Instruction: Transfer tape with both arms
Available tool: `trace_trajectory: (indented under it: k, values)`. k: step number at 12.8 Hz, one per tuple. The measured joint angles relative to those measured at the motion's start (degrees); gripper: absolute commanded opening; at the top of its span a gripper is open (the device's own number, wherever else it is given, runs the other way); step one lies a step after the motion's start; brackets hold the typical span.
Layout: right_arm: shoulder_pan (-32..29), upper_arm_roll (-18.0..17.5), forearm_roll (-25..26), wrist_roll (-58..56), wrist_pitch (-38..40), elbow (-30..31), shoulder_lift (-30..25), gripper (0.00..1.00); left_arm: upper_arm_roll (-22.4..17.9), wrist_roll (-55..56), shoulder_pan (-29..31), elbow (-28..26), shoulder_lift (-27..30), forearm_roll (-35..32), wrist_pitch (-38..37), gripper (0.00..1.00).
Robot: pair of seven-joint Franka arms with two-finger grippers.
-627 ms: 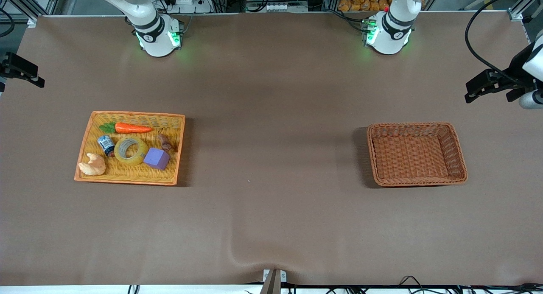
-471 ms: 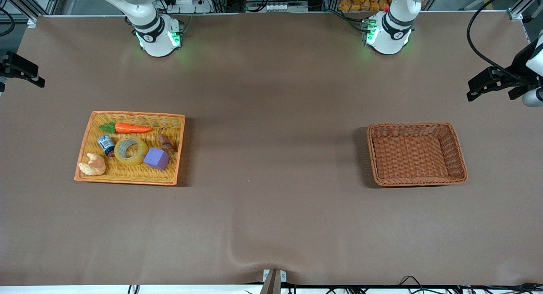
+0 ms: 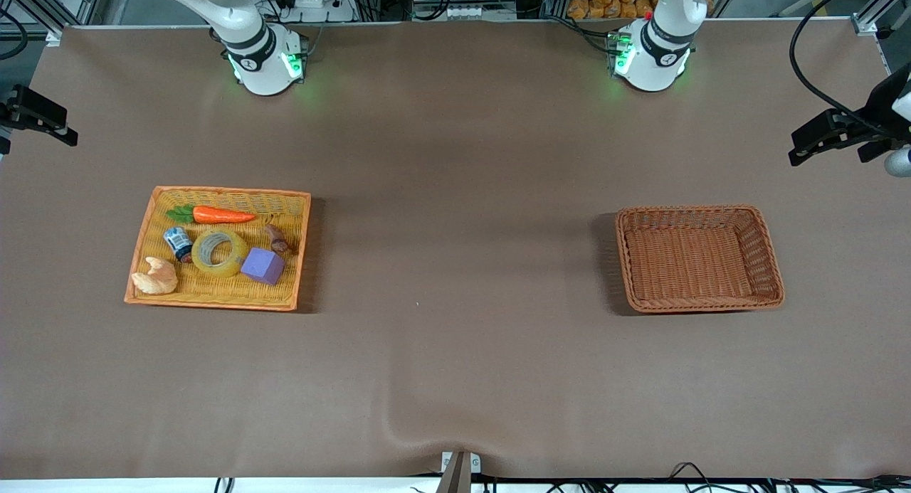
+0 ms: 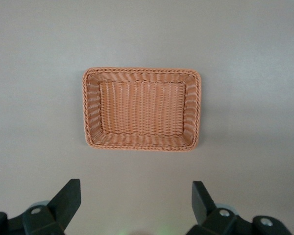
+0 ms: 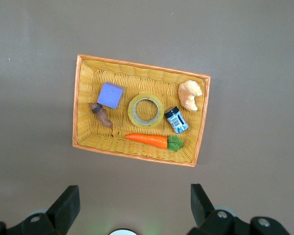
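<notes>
The tape point(image 3: 220, 252), a yellowish ring with a pale core, lies flat in the yellow tray point(image 3: 213, 302) toward the right arm's end of the table, between a purple cube point(image 3: 262, 266) and a small blue-and-white can point(image 3: 178, 242). It also shows in the right wrist view point(image 5: 146, 110). My right gripper point(image 5: 134, 192) is open and empty, high over the table beside the tray; in the front view it shows at the frame's edge point(image 3: 39, 116). My left gripper point(image 4: 135, 188) is open and empty, high up beside the brown basket point(image 4: 139, 147); the front view shows it at the edge point(image 3: 825, 134).
The tray also holds a toy carrot point(image 3: 222, 215), a pale croissant-shaped piece point(image 3: 155, 277) and a small brown piece point(image 3: 277, 240). The brown wicker basket point(image 3: 701, 306) holds nothing and stands toward the left arm's end. A wrinkle in the table cover point(image 3: 427, 436) lies near the front edge.
The left gripper has drifted a little outward toward the left arm's end of the table. The right gripper has shifted only slightly. Nothing in the tray or basket has moved.
</notes>
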State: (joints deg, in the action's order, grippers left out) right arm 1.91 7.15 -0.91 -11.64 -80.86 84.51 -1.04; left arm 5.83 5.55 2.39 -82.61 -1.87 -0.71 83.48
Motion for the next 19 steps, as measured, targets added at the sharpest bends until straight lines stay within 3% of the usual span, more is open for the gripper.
trace_trajectory:
  k: [4, 9, 12, 19]
  values:
    - [0.78, -0.23, -0.35, -0.38, -4.03, 2.14, 0.84, 1.0, -0.06, 0.0, 0.79, 0.0, 0.0, 0.36, -0.11, 1.0]
    - [3.22, -0.42, -0.24, -1.32, -27.55, 20.97, 5.59, 1.0, -0.19, 0.0, 1.23, 0.0, 0.0, 0.36, -0.17, 1.0]
    - [2.9, -0.06, -0.25, -1.38, -36.63, 28.05, 8.77, 1.0, -0.19, 0.0, 1.41, -0.04, -0.03, 0.36, -0.23, 1.0]
    - [4.11, -0.37, -0.29, -1.67, -45.72, 31.26, 19.43, 1.0, -0.19, 0.0, 1.43, -0.05, -0.19, 0.36, -0.1, 1.0]
